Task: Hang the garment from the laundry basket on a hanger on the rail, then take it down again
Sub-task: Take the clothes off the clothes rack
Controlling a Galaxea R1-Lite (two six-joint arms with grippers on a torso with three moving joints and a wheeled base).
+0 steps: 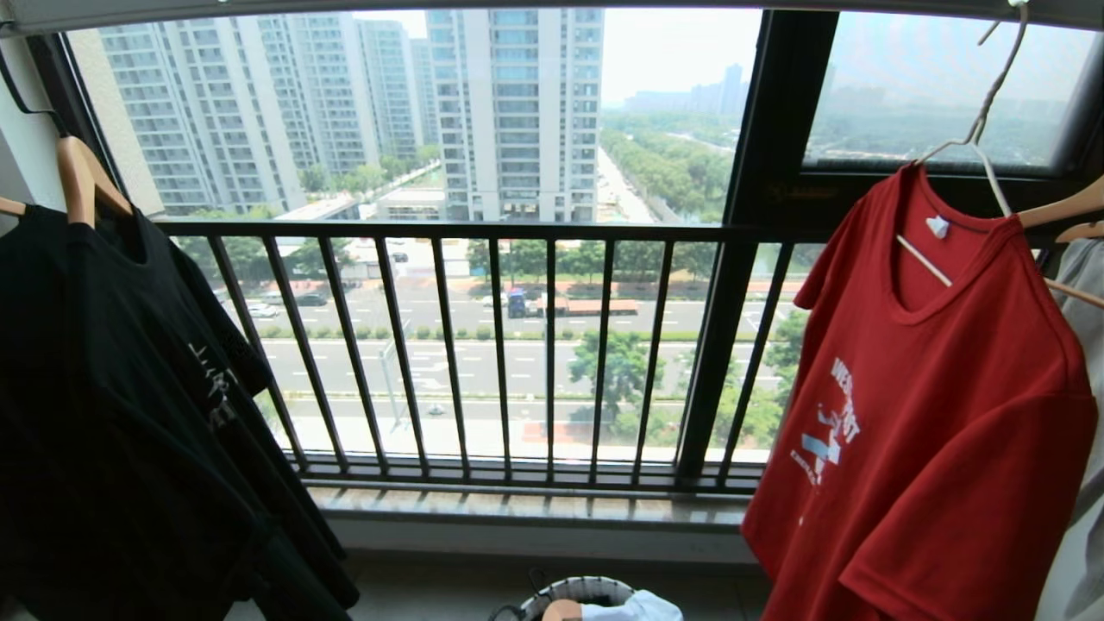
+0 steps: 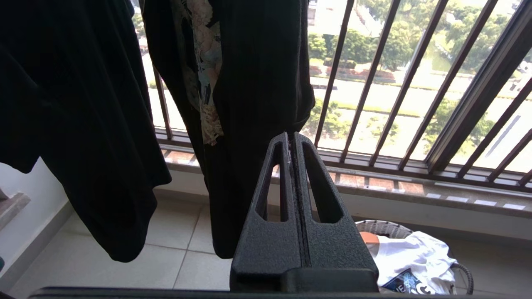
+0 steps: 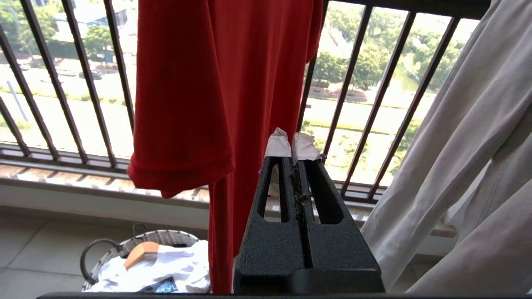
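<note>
The red garment [image 1: 940,414] hangs at the right of the head view on the thin white wire hanger [image 1: 983,142], whose hook runs up to the rail [image 1: 259,9] at the top edge. The laundry basket [image 1: 576,595] stands on the floor below the window, with a white shirt [image 1: 638,608] in it. Neither arm shows in the head view. My right gripper [image 3: 291,143] is shut with nothing in it, its white-taped tips close beside the garment's [image 3: 232,104] lower hem. My left gripper [image 2: 290,139] is shut and empty, in front of a hanging black T-shirt [image 2: 249,83].
A black T-shirt [image 1: 129,414] hangs on a wooden hanger [image 1: 82,177] at the left. A pale grey garment [image 3: 469,145] hangs right of the red one. The dark barred window railing [image 1: 517,345] spans the back above a stone sill [image 1: 535,504]. The basket [image 3: 137,257] also holds an orange-brown piece [image 3: 141,252].
</note>
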